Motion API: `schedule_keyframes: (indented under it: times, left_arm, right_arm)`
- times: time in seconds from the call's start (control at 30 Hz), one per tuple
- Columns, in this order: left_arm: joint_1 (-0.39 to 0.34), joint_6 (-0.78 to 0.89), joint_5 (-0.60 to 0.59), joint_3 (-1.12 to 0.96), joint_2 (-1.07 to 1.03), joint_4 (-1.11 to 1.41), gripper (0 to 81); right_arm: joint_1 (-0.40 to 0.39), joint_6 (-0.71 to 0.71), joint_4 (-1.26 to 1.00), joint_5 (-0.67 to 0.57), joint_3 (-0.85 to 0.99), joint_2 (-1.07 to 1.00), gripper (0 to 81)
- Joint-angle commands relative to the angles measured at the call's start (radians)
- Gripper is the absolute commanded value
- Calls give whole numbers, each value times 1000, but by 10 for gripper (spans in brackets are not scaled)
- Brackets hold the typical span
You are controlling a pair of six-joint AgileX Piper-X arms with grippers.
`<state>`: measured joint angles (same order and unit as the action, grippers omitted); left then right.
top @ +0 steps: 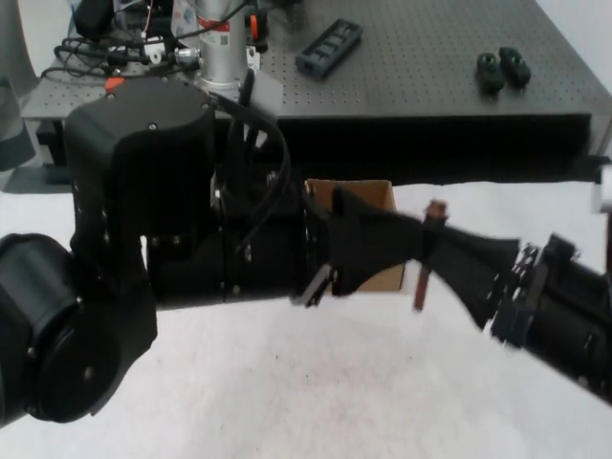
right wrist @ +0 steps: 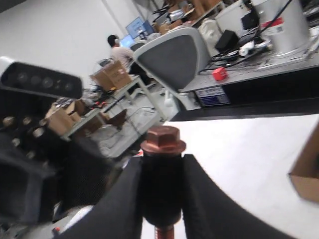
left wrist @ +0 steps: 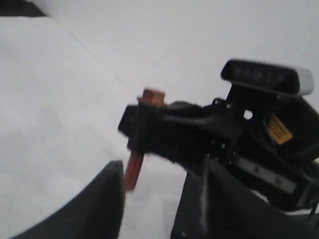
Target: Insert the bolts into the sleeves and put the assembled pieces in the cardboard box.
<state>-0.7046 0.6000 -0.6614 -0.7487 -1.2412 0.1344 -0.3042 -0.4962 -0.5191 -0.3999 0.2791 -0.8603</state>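
Aloft over the white cloth (top: 335, 382) of the bench, the right gripper (right wrist: 163, 164) clamps a copper bolt (right wrist: 163, 141) by the dark sleeve (right wrist: 162, 194) around its shank. The flanged head stands clear above the fingers and the threaded end pokes out below. The grip across the middle keeps the piece upright and leaves both ends free, which lets the fit be checked and should let it drop cleanly into a container. Head tight against the sleeve's top and thread showing underneath suggest the bolt is fully seated, though the fingers hide most of the joint.

The left gripper (left wrist: 157, 199) faces it from the left with its two fingers spread and nothing between them, the bolt's lower end just beside one fingertip (left wrist: 115, 174). It looks placed there as the partner hand for the insertion, near enough to steady or take the piece, yet it is not holding anything.

The cardboard box (top: 368, 194) sits on the cloth just behind the two grippers, on the far side, its open top turned up. With the assembled piece hanging near its right corner, only a brief carry toward the left appears to be left before release. The left arm's bulk crowds that route, so a clash of fingers is the likely hazard.
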Motion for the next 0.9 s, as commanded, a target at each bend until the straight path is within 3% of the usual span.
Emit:
schedule_keyframes:
  times: [0.0, 0.13, 0.5, 0.87]
  left_arm:
    - [-1, -108, 73, -6, 15, -77, 216]
    - [-1, -218, 253, 20, 65, -213, 3]
    - [-1, -173, 488, 268, 341, -309, 2]
    - [-1, -174, 815, 340, 586, -686, 6]
  right_arm:
    - [96, 105, 113, 26, 93, -60, 79]
    - [122, 231, 273, 47, 241, -208, 79]
    - [104, 364, 572, 258, 726, -764, 79]
    - [50, 385, 699, 343, 1054, -1140, 79]
